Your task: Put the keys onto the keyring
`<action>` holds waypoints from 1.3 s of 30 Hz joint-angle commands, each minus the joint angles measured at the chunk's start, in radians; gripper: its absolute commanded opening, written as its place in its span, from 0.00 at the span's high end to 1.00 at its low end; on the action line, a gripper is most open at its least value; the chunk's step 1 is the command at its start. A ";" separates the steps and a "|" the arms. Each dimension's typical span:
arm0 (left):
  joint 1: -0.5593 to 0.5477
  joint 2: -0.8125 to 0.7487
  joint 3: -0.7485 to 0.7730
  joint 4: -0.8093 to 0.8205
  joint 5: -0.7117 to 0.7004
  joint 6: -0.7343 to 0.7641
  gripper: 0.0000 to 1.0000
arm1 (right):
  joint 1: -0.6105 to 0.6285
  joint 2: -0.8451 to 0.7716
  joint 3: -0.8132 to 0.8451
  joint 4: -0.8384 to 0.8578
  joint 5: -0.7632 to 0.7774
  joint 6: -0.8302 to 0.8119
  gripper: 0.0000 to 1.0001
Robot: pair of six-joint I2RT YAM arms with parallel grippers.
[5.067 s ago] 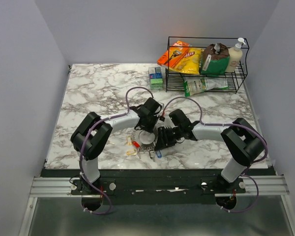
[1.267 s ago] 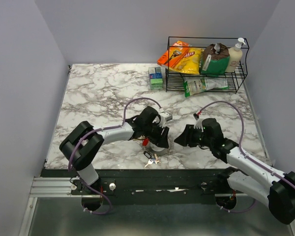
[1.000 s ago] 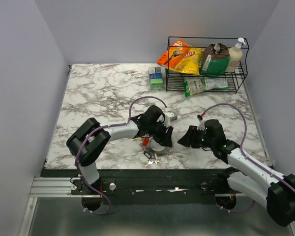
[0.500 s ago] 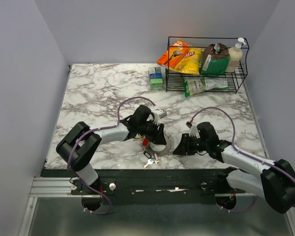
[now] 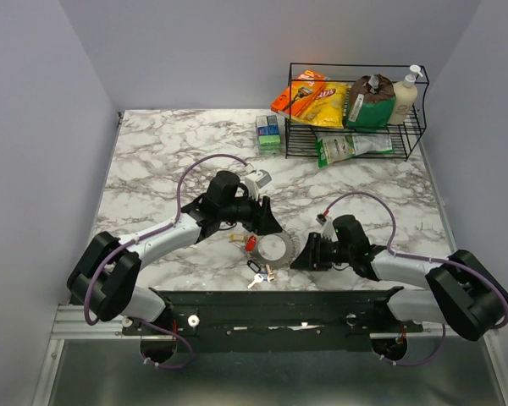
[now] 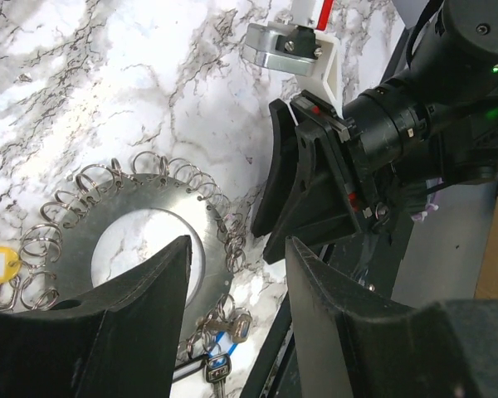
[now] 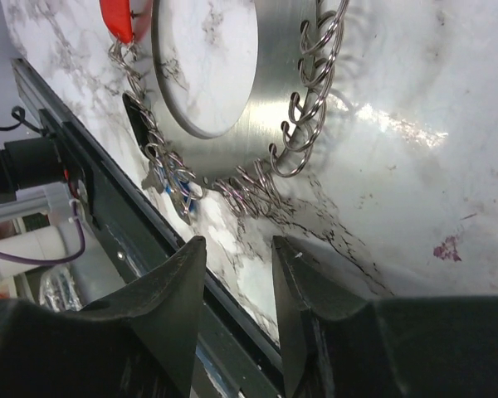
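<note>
- Near the front edge of the marble table (image 5: 152,152) lies the keyring (image 6: 162,199), a flat steel disc with a round hole and small split rings hooked all round its rim. A few loose keys (image 5: 259,275) lie just beside it, closer to the edge.
- Over the disc's rim hangs the left gripper (image 6: 236,249), fingers spread with nothing between them. Opposite it, low to the table, the right gripper (image 7: 238,249) is likewise parted and empty.
- To do this step well, I judge one gripper should pin the disc flat. The other should take a single key by its head, so that its hole meets one split ring squarely. The crowded rings look apt to snag.
- Only the overhead view shows both arms reaching in from either side. The left wrist view adds a blue-headed key (image 6: 218,366) and a yellow tag (image 6: 0,265). The right wrist view gives the ring coils close up, with a red key head (image 7: 120,16) at the rim.
</note>
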 commanded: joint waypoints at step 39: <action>0.008 -0.125 -0.041 -0.042 0.021 0.021 0.42 | 0.005 -0.168 0.096 -0.083 0.075 -0.152 1.00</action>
